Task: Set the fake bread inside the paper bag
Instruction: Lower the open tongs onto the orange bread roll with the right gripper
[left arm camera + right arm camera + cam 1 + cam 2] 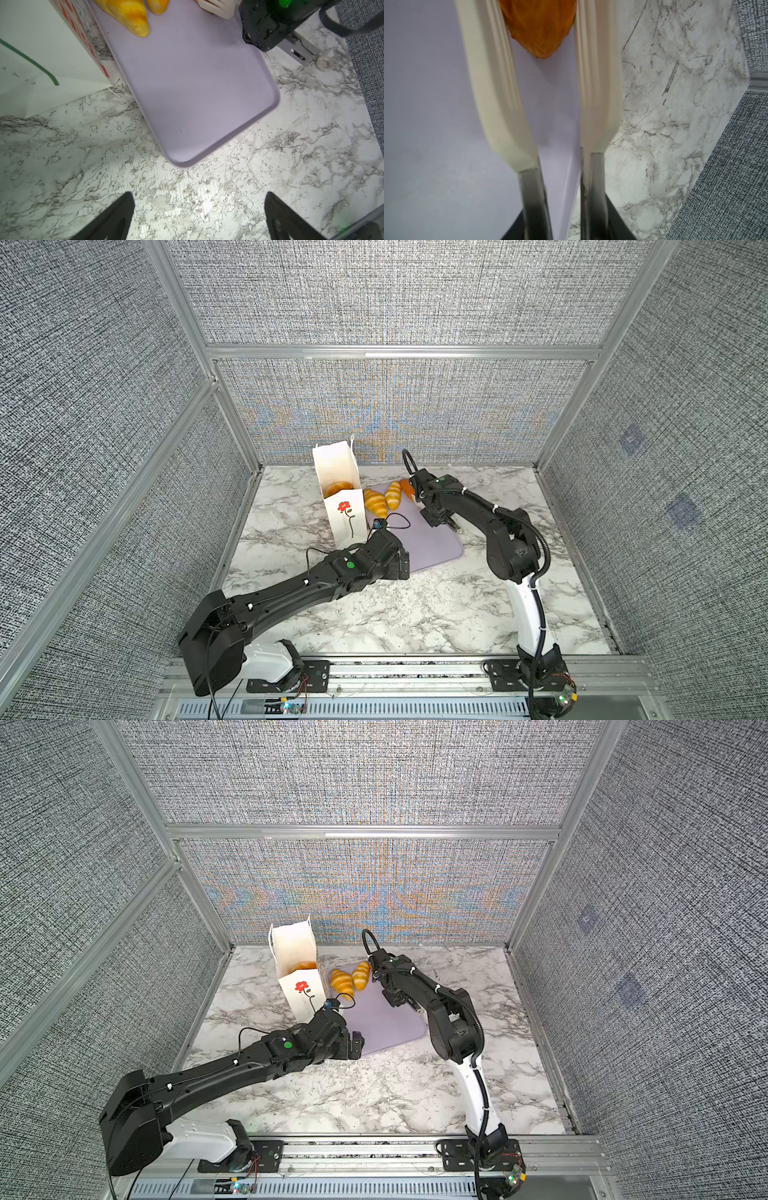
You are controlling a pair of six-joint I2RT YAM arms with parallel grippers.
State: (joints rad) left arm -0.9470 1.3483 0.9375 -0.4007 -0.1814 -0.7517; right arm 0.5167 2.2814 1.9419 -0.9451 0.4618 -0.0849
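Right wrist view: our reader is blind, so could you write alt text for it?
The two cream arms of the tongs in the right gripper clasp an orange-brown bread piece from both sides, over the lilac tray. A marbled tabletop shows beside the tray.

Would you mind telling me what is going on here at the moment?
The right claw holds white tongs, whose tips flank the orange-brown pastry on the lilac tray. Two striped croissants lie on the tray beside the paper bag, which already has one pastry inside. The left claw hangs open and empty over the table near the tray's corner.
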